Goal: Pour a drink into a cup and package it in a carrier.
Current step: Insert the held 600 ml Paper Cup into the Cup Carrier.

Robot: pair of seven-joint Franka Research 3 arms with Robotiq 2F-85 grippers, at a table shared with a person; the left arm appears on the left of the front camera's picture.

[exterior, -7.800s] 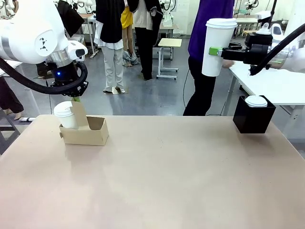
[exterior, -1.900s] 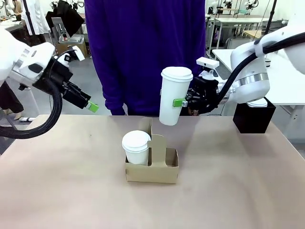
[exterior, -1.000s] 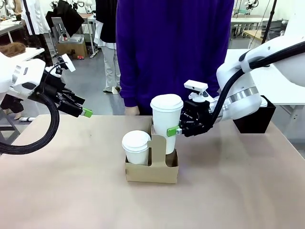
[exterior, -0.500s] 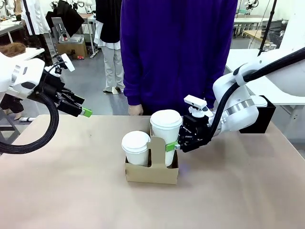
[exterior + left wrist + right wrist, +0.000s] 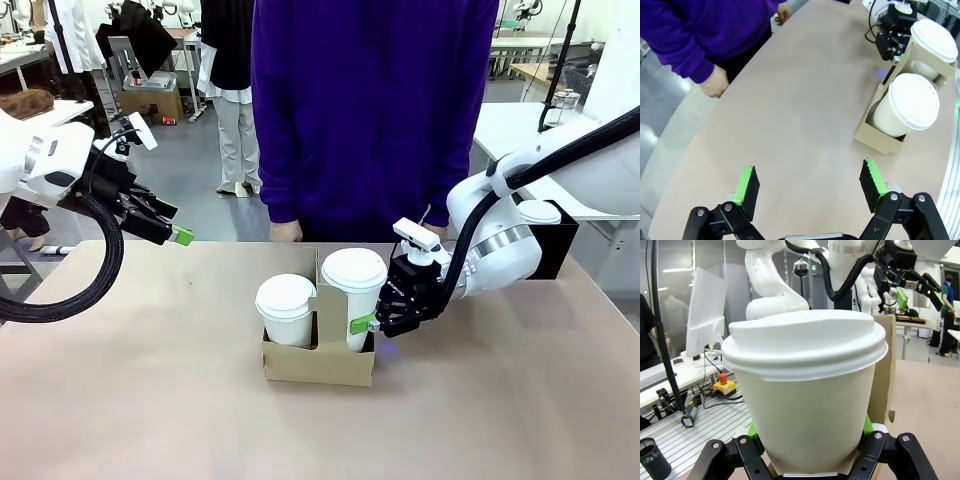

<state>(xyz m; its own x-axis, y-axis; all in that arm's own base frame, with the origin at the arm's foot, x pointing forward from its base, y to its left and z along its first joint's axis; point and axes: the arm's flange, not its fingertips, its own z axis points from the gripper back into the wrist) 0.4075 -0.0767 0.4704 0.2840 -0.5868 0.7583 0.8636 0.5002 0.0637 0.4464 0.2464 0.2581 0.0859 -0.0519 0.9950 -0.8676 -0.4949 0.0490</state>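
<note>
Front view: brown cardboard cup carrier [image 5: 318,358] with upright handle tab sits mid-frame on the tan table [image 5: 150,400]. Two white paper cups with white plastic lids in its slots: the shorter one [image 5: 285,310] left of the tab, the tall cup [image 5: 353,290] right of it. Right gripper [image 5: 368,324] comes in from the right, green pads clamped on the tall cup's lower body at the carrier's rim. Left gripper [image 5: 180,235] at left, raised above the table, well apart from the carrier. Person in a purple top [image 5: 370,100] stands at the far edge. Black cube-shaped box [image 5: 555,245] with a white lid on top at right, behind the right arm.

Left wrist view: left gripper [image 5: 810,187] at bottom, jaws spread wide, nothing between them, bare table below. Carrier [image 5: 885,135] with both cups at upper right; person's hand [image 5: 715,82] at left.

Right wrist view: tall cup [image 5: 807,405] centre frame, squeezed between the right gripper's fingers [image 5: 867,425]; carrier's tab [image 5: 885,375] just behind it.
</note>
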